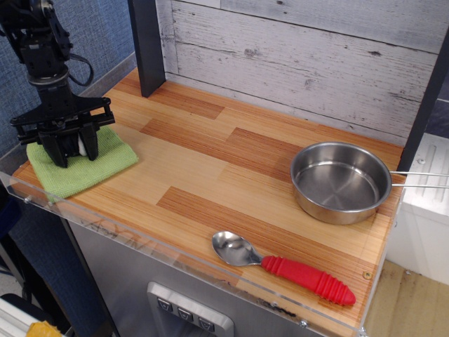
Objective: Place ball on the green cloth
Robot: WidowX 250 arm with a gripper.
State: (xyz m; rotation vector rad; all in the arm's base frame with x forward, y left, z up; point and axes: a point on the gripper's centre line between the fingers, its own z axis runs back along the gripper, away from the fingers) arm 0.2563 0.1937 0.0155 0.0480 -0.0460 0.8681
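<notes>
My gripper (72,152) stands low over the light green cloth (109,159) at the left end of the wooden counter. Its black fingers are shut on the ball (83,145), of which only a sliver of white shows between them. The fingertips reach down to about the cloth's surface. I cannot tell whether the ball touches the cloth. The gripper hides the middle of the cloth.
A steel pan (297,187) sits at the right with its handle pointing right. A red-handled spoon (306,276) lies near the front edge. A black post (147,46) stands at the back left. A clear acrylic lip (133,242) runs along the front.
</notes>
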